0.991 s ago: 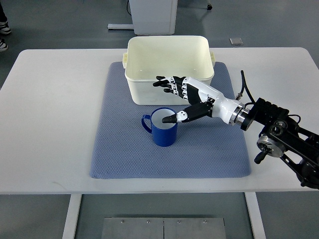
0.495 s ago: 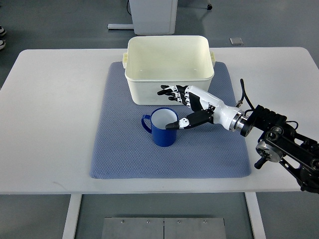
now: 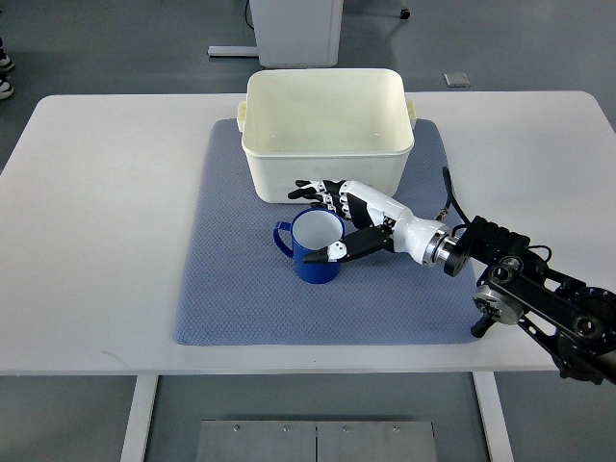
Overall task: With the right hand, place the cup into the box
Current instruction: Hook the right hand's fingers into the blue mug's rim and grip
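Right hand (image 3: pixel 339 219) has been lowered round cup (image 3: pixel 316 245), fingers (image 3: pixel 310 190) apart, not yet clamped; grasp judged imminent, box (image 3: pixel 327 144) unreached.

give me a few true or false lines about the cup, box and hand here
1. The blue cup stands upright on the blue mat. True.
2. The cup is already inside the white box. False: it stands on the mat, in front of the box.
3. The right hand reaches around the cup with thumb and fingers on opposite sides. True.
4. The cup's handle points toward the picture's right. False: it points left.
5. The box holds several objects. False: it looks empty.
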`<state>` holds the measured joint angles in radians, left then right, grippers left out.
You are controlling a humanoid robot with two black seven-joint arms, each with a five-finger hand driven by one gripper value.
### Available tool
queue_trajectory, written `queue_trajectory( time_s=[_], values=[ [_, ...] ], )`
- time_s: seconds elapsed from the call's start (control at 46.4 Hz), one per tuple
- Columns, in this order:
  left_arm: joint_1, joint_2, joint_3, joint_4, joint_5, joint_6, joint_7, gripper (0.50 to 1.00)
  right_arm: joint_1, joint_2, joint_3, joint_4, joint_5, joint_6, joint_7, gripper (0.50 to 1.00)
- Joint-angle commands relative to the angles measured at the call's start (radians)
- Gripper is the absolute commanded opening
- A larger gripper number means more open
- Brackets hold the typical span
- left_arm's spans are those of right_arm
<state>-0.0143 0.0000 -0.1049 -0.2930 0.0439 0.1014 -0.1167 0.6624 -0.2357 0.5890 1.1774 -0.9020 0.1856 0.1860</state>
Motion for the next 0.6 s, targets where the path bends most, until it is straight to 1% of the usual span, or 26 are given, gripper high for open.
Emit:
queue_trajectory(
  time_s=[0.0,0.366,0.582],
  values=[
    [0.0,0.0,0.001,0.0,-0.001,0.0,0.0,1.0,0.002,0.003,0.002,-0.019,0.002,-0.005,0.001,0.998],
    [-0.001,0.0,-0.001,0.0,0.001,0.0,0.0,1.0,0.002,0.027,0.0,-0.067,0.0,-0.006,0.007,0.998],
    [-0.001,0.0,-0.001,0.0,0.001,0.0,0.0,1.0,0.002,0.03,-0.002,-0.071,0.0,-0.006,0.007,0.998]
  ],
)
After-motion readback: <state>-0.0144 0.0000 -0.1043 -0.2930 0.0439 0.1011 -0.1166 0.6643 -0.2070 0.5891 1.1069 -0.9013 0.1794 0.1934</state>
